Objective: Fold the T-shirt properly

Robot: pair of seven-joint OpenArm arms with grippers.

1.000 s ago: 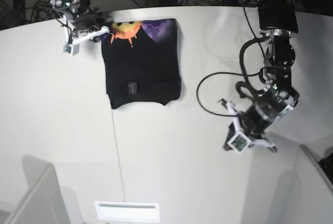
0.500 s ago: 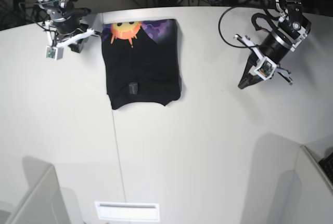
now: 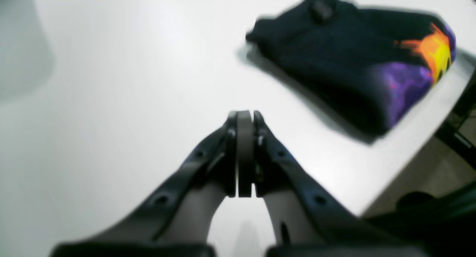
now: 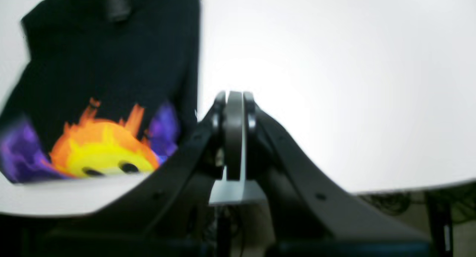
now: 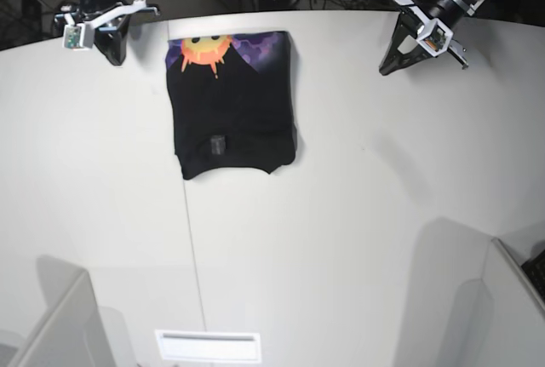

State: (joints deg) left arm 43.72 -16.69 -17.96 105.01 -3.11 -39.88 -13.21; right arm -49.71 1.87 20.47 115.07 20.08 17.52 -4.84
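Base view: folded T-shirt flat on white table, near far edge, sun print at the far end.
Left gripper: fingers pressed together, holding nothing, well clear of shirt.
Right gripper: fingers together, empty, raised well clear of shirt's printed corner.
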